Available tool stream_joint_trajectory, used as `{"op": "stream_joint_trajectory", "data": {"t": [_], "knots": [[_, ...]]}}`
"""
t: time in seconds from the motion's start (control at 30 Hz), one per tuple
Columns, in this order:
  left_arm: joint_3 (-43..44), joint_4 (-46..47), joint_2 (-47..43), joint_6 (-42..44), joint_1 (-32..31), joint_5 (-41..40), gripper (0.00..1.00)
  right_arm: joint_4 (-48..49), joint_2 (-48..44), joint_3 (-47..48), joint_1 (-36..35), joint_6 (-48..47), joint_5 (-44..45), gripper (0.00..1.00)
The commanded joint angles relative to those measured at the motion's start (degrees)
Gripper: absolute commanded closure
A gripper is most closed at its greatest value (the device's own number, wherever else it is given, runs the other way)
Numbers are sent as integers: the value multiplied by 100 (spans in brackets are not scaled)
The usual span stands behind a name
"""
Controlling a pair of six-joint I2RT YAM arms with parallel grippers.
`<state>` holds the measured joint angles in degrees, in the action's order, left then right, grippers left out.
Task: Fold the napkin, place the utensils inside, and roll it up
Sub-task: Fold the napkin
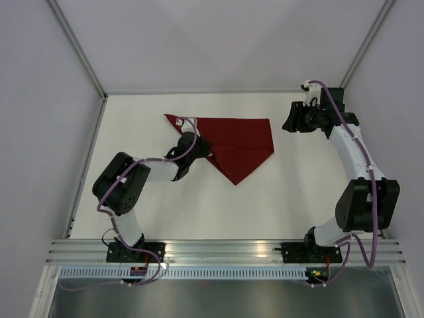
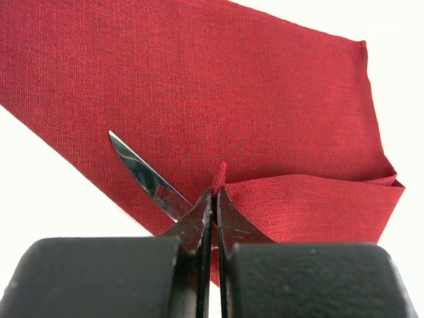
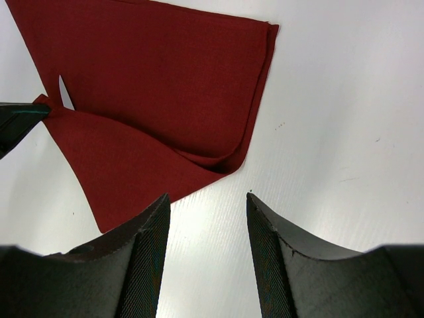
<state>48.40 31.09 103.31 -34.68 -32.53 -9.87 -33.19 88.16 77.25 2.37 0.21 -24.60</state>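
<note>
The dark red napkin (image 1: 242, 142) lies folded at the table's far middle; it also shows in the left wrist view (image 2: 232, 86) and the right wrist view (image 3: 152, 73). My left gripper (image 1: 207, 152) is shut on a pinched ridge of the napkin's cloth (image 2: 215, 192) at its left part. A slim, pale, shiny utensil (image 2: 142, 173) lies on the cloth just left of the fingers, its lower end hidden behind them; it shows as a pale sliver in the right wrist view (image 3: 64, 93). My right gripper (image 1: 288, 122) (image 3: 207, 195) is open and empty, beside the napkin's right corner.
The white table (image 1: 265, 199) has a metal rail (image 1: 225, 248) at its near edge, where both arm bases stand. Grey walls and frame posts (image 1: 76, 46) enclose the far and side edges.
</note>
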Motion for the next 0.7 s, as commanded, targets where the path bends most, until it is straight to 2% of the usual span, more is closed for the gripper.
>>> {"op": "stream_joint_trajectory", "data": {"t": [0.0, 0.67], "knots": [[275, -138, -276, -66, 54, -33, 98, 50, 35, -9, 9, 32, -45, 44], [565, -753, -144, -101, 309, -156, 98, 23, 61, -26, 9, 23, -106, 45]]}}
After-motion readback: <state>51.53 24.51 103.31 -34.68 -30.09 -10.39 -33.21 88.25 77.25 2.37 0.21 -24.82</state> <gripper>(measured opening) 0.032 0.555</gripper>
